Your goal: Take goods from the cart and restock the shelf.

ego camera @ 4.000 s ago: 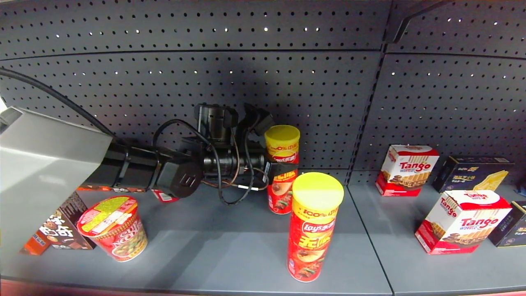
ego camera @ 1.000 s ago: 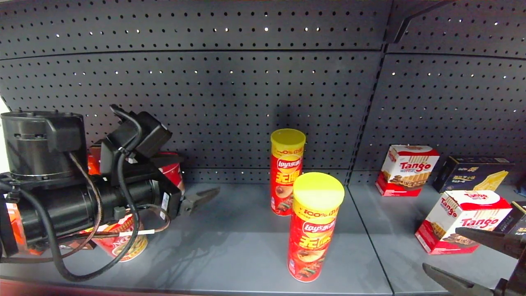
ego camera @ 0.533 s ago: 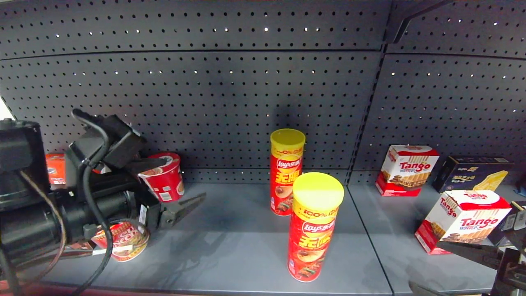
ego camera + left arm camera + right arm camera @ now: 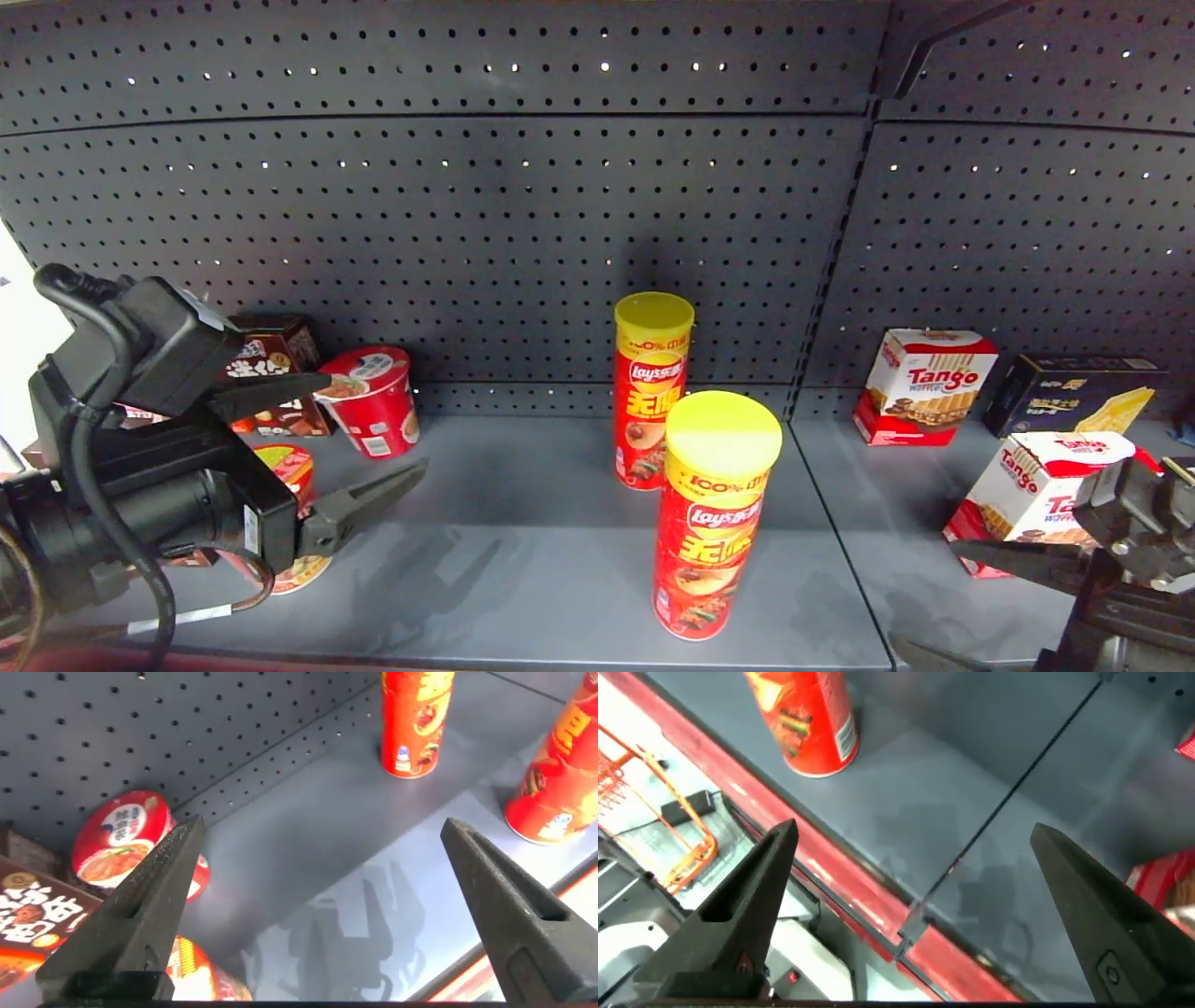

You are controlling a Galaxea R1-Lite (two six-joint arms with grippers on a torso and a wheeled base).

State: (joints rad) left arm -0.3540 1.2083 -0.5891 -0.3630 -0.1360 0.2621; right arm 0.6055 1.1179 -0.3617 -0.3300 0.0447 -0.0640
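Observation:
Two red chip cans with yellow lids stand upright on the grey shelf [image 4: 523, 560]: the rear can [image 4: 653, 387] near the pegboard, the front can [image 4: 714, 513] near the shelf edge. My left gripper [image 4: 373, 420] hangs open and empty over the shelf's left part, well left of both cans. In the left wrist view the left gripper [image 4: 322, 826] spreads wide, with the rear can [image 4: 411, 719] and the front can [image 4: 556, 784] beyond it. My right gripper [image 4: 924, 597] stands open and empty at the shelf's front right edge. Past the right gripper [image 4: 915, 831] stands the front can [image 4: 808, 719].
A red cup noodle [image 4: 373, 401], a second cup [image 4: 294, 467] and a brown box [image 4: 275, 359] crowd the left. Wafer boxes [image 4: 924, 383] [image 4: 1046, 495] and dark boxes [image 4: 1074, 392] fill the right. The orange wire cart [image 4: 673, 812] lies below the red shelf edge [image 4: 831, 877].
The left gripper let go of the rear chip can and drew back to the left, open. The right gripper came in at the lower right and shifted a little leftward.

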